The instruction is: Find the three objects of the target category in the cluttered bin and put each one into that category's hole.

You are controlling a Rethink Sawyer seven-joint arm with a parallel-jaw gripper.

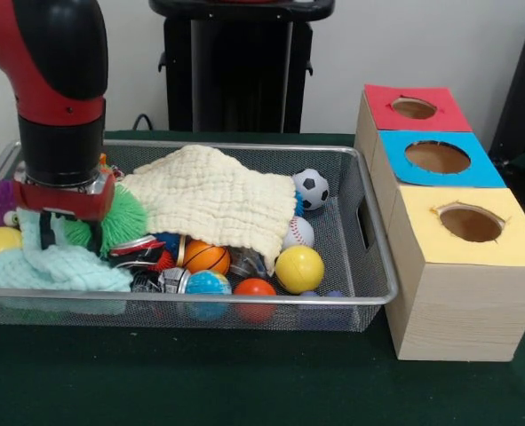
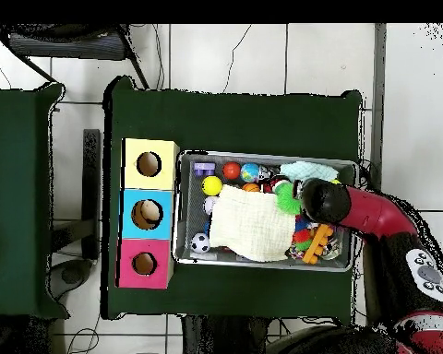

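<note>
tool – down in cluttered bin, over mint cloth | grip state – cannot tell | red hole empty

The red and black arm comes down at the upper left of the front view, its wrist vertical. The gripper hangs below a red collar at the left of the frame, its fingers visible. In the overhead view the arm reaches in from the lower right.

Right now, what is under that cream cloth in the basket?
Poking out from under the cream cloth are an orange basketball and a baseball. Anything deeper beneath is covered.
</note>
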